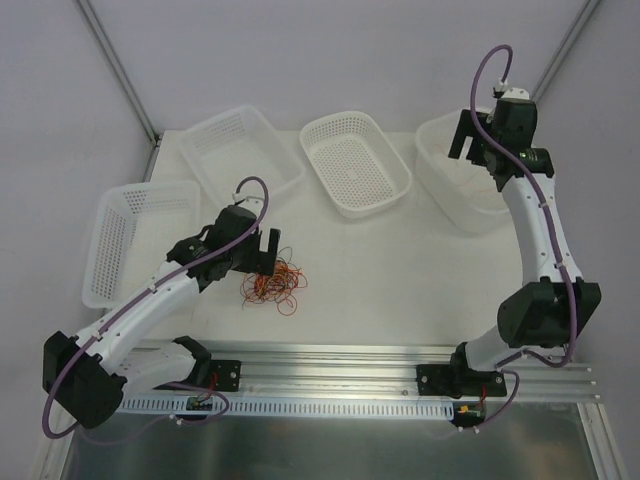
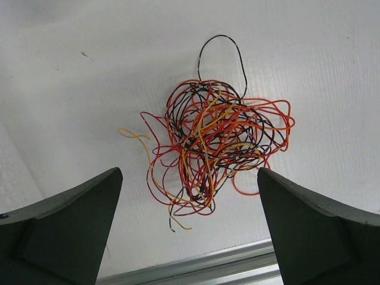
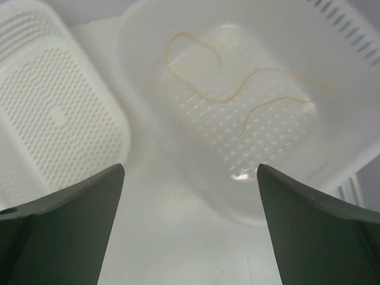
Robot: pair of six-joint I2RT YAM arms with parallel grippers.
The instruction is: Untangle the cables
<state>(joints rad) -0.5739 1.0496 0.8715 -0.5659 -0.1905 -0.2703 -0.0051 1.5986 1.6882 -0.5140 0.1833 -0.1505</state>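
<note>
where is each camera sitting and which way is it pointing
Top external: above and behind the arms, looking down at the table; shows both arms whole, bases nearest, the cable tangle and the far-right basket.
Left wrist: on the left arm, looking down past the open left gripper at the cable tangle.
Right wrist: on the right arm, looking down past the open right gripper into the far-right basket, one loose orange wire inside.
Shared: top and left wrist both see the tangle; top and right wrist, that basket.

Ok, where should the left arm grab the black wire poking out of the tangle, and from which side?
Take the black cable at the top of its loop, which arches clear of the tangle on its far side, over bare table. Probably come straight down, jaws straddling that single strand.
</note>
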